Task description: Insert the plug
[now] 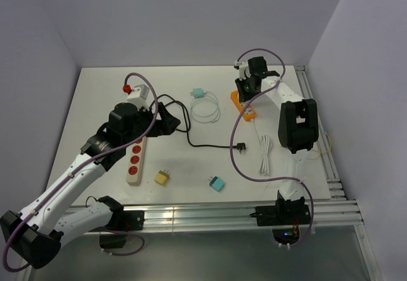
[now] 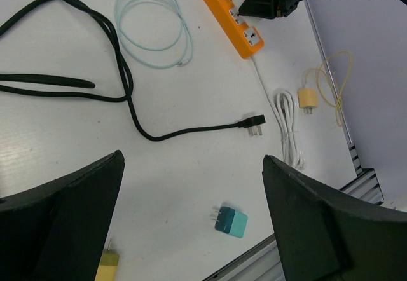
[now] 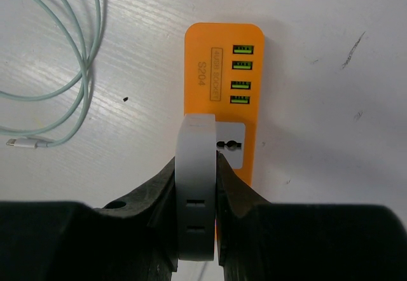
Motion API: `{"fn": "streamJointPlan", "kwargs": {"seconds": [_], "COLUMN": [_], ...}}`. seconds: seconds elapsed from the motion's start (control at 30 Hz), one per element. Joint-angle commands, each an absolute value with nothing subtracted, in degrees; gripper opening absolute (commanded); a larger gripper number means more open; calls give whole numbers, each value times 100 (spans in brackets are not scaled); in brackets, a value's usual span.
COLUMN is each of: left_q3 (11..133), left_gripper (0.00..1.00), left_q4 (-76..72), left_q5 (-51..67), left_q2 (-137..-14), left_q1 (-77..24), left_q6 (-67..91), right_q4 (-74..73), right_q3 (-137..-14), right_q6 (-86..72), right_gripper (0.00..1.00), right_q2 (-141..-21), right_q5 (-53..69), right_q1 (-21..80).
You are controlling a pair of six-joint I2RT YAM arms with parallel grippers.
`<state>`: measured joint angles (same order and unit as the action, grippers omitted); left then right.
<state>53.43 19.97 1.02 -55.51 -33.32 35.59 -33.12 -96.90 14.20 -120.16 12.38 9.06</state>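
Jaws of the left gripper (image 2: 192, 166) stand spread wide with nothing between them, low in the left wrist view over the table (image 2: 191, 90), with a loose black cord (image 2: 184, 132) trailing across above them. Farther off, toward the upper right of the top view, the right gripper (image 3: 197, 173) is clamped tight on the white plug (image 3: 196, 138). From the right wrist the plug is a flat block seen edge-on, its long axis running up and down that frame. Just beyond the fingertips lies the orange power strip (image 3: 219, 65), its long axis on the same up-and-down line, so plug and strip are parallel. The strip's white socket face (image 3: 234, 146) shows just right of the plug. The plug hides the left part of that face, and its pins are hidden too, so I cannot tell whether they have entered. Beyond the socket, at the top of the strip, sit four green USB ports (image 3: 239, 74). By my reading the right arm is far the nearer and carries the plug, while the left is well apart. The coming move likely turns on a small shift toward frame right, then a straight push down.
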Motion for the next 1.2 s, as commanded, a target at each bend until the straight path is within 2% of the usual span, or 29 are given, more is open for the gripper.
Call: {"fn": "streamJointPlan", "kwargs": {"seconds": [0.0, 0.77, 0.97, 1.17], "left_q3": [5414, 5344, 5352, 5344], "left_gripper": [95, 95, 95, 95], "left_q4": [1802, 1723, 1714, 1731], "left_q5": [53, 132, 167, 184], "left_q2": [-5476, -5476, -5511, -5502], "left_q1": [-3357, -3349, -3357, -3349], "left_q6": [3507, 3586, 3586, 3595], "right_q4": [-2875, -2329, -2836, -3243], "right_q3": [-9334, -8886, -9193, -9133], "right_q6": [1389, 993, 1212, 1573], "right_gripper": [0, 0, 0, 0], "right_q2": [-11971, -11698, -11891, -12094], "right_q5": [1362, 1441, 1319, 361], "right_q1": [879, 896, 905, 1046]}}
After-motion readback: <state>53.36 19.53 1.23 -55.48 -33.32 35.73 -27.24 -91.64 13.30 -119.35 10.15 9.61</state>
